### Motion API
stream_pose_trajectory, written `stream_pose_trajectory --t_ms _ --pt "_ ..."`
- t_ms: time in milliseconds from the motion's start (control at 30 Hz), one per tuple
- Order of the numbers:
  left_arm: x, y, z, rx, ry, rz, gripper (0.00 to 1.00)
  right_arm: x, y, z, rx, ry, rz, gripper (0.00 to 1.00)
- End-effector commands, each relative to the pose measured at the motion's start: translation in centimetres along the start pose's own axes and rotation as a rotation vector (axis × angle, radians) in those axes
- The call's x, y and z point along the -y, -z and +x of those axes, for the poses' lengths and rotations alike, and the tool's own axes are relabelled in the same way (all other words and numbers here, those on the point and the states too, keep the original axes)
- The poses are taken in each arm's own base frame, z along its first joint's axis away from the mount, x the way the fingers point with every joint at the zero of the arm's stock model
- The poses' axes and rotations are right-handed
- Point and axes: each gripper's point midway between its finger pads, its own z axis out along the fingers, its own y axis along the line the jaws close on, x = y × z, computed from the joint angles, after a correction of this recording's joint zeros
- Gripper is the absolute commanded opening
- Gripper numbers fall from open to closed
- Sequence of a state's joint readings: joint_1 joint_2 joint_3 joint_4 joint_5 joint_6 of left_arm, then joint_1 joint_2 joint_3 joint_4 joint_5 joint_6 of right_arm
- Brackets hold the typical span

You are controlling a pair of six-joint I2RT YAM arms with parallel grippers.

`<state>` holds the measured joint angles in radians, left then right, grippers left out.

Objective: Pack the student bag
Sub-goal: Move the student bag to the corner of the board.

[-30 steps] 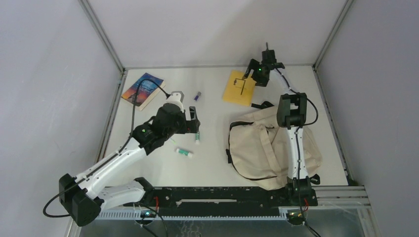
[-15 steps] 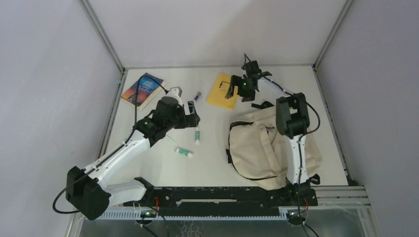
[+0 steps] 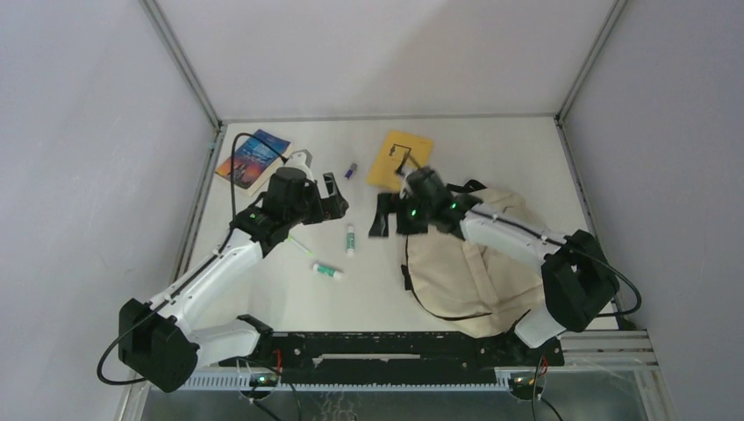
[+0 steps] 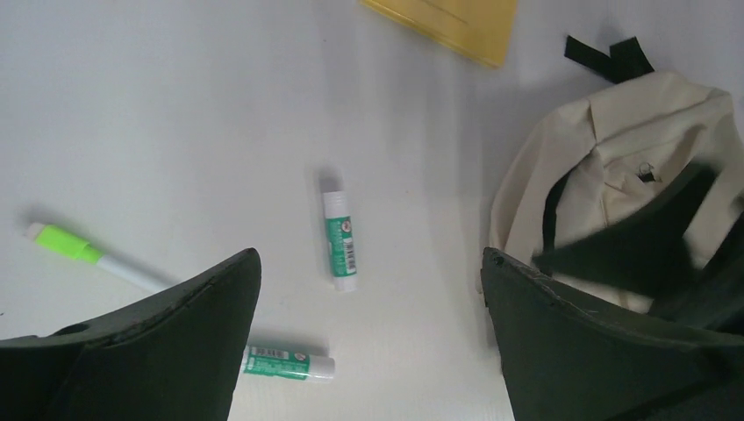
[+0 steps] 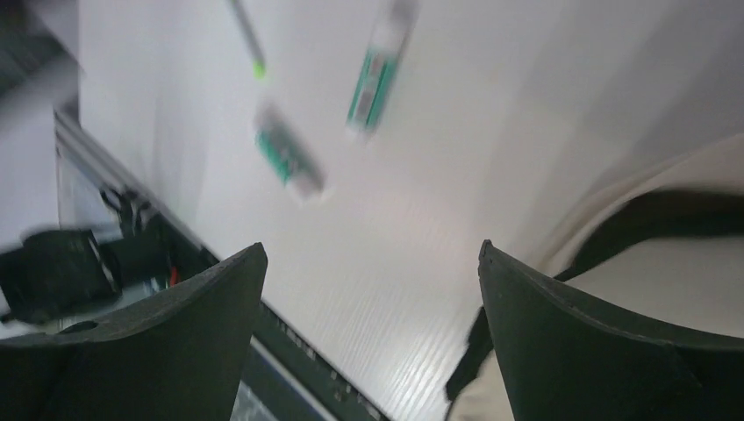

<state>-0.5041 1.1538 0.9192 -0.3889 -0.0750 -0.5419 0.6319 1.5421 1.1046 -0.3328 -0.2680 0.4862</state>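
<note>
The student bag (image 3: 478, 263), a cream canvas backpack with black straps, lies flat at the right of the table; it also shows in the left wrist view (image 4: 605, 167) and the right wrist view (image 5: 693, 289). My right gripper (image 3: 387, 221) hangs open and empty just left of the bag's upper left corner, above bare table (image 5: 370, 248). Further left, my left gripper (image 3: 336, 195) is open too and holds nothing (image 4: 370, 259). It is above two green-and-white glue sticks (image 4: 339, 244) (image 4: 285, 362); the same two glue sticks (image 3: 350, 239) (image 3: 326, 271) lie left of the bag.
A yellow booklet (image 3: 399, 158) lies at the back centre, with a small purple item (image 3: 351, 171) to its left. A blue book (image 3: 254, 158) sits at the back left. A green-capped marker (image 4: 66, 246) lies near the glue sticks. The black rail (image 3: 395, 351) runs along the near edge.
My right arm has swung from the back, over the yellow booklet, forward and up to the bag's left edge. The left gripper has drifted slightly toward the back.
</note>
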Motion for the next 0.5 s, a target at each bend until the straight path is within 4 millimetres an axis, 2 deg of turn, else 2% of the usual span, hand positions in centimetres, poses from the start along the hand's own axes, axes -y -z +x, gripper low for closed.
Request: stream_pose_trajectory --t_ms 0,67,167,233,467 --pt "0.2 1.4 -2.9 0.075 0.019 0.020 1.00 -3.6 -0.6 4.5 -0.041 -0.049 -0.081 1.00" --pt "0.1 1.3 -3.0 0.074 0.025 0.013 1.00 -3.0 -1.3 6.2 -0.076 -0.073 -0.054 1.00" --pt "0.3 0.9 -2.7 0.054 0.036 0.024 1.00 0.1 -1.8 7.9 -0.119 -0.140 0.010 1.00" --pt "0.4 0.7 -2.3 0.037 0.040 0.033 1.00 2.7 -1.4 8.6 -0.125 -0.169 0.077 1.00" --pt "0.3 -0.1 -1.5 0.013 0.042 0.033 1.00 12.7 3.3 8.5 -0.039 -0.281 0.377 1.00"
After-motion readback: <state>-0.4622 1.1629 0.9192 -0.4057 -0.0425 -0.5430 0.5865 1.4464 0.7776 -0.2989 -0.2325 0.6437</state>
